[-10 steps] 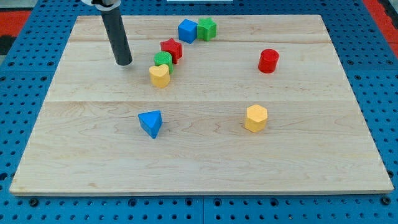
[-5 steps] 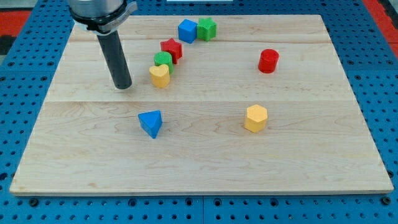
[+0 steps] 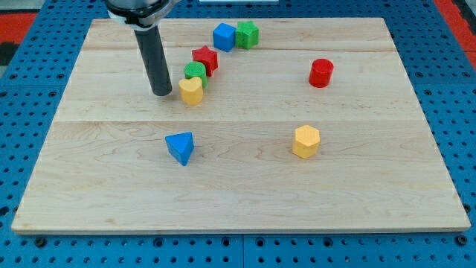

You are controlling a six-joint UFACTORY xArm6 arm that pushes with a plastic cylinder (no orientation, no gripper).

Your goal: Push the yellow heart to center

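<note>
The yellow heart (image 3: 191,91) lies on the wooden board (image 3: 238,171), left of the board's middle and toward the view's top. My tip (image 3: 162,93) stands just to the heart's left, very close to it; I cannot tell whether they touch. A green cylinder (image 3: 195,72) touches the heart on its upper side. A red star (image 3: 204,58) sits just above the green cylinder.
A blue cube (image 3: 224,36) and a green star (image 3: 247,33) sit side by side near the view's top. A red cylinder (image 3: 321,72) is at the right. A yellow hexagon (image 3: 306,141) is lower right. A blue triangle (image 3: 180,147) lies below the heart.
My tip moved down the view and then to the right, closing in on the yellow heart's left side. No block has moved.
</note>
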